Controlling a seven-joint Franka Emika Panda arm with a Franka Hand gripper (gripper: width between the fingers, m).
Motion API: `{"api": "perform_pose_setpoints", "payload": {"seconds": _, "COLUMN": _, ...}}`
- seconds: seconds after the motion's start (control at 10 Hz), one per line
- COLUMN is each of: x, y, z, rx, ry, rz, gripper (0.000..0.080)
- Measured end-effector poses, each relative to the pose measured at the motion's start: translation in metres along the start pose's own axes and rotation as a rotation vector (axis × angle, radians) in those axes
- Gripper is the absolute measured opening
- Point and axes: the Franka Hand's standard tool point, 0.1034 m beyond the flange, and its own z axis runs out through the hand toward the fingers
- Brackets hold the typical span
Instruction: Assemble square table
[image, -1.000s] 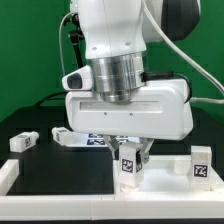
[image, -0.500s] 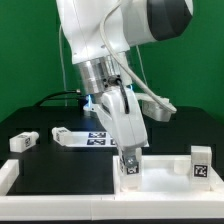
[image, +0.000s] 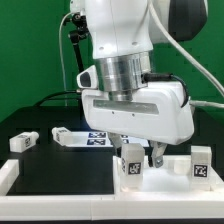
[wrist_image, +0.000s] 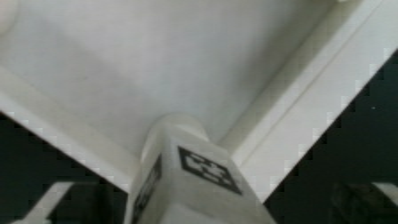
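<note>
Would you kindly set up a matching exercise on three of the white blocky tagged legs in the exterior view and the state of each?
Things:
1. White blocky tagged leg, exterior view's far left
2. White blocky tagged leg, far right
3. White blocky tagged leg, middle front

States:
A. Upright, right under the gripper
B. Lying on its side on the black surface
C. Upright, standing alone

Pairs: 1-B, 2-C, 3-A

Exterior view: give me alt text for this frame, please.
A white robot arm fills the centre, its gripper straddling an upright tagged leg. A second upright leg stands at the exterior view's right; a lying leg and another lying leg rest on the black table at its left.
</note>
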Motion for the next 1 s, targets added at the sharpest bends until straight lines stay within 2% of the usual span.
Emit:
{"api": "perform_pose_setpoints", "payload": {"seconds": 0.3, "x": 0.0021, "y": 0.0021, "z": -0.0002, "rx": -0.004, "ry": 0.002, "rz": -0.275, "gripper": 0.0646}}
{"api": "perform_pose_setpoints", "payload": {"seconds": 0.4, "x": 0.0051, "y": 0.003, "z": -0.0017, "rx": -0.031, "ry": 0.017, "rz": -0.523, "gripper": 0.0648}}
{"api": "perform_pose_setpoints", "payload": {"seconds": 0.5, "x": 0.0042, "y": 0.0022, "z": -0.0015, "rx": -0.044, "ry": 0.02, "rz": -0.671, "gripper": 0.0648}}
{"api": "perform_pose_setpoints", "payload": {"seconds": 0.6, "x": 0.0038, "y": 0.0025, "z": -0.001, "rx": -0.041, "ry": 0.018, "rz": -0.645, "gripper": 0.0648}}
{"api": "perform_pose_setpoints", "payload": {"seconds": 0.8, "x": 0.0034, "y": 0.0024, "z": -0.0008, "rx": -0.041, "ry": 0.018, "rz": -0.613, "gripper": 0.0396}}
{"api": "perform_pose_setpoints", "payload": {"seconds": 0.9, "x": 0.0031, "y": 0.0026, "z": -0.0006, "rx": -0.04, "ry": 0.018, "rz": -0.572, "gripper": 0.0396}}
{"api": "perform_pose_setpoints", "payload": {"seconds": 1.0, "x": 0.006, "y": 0.0066, "z": -0.0002, "rx": -0.045, "ry": 0.02, "rz": -0.476, "gripper": 0.0298}}
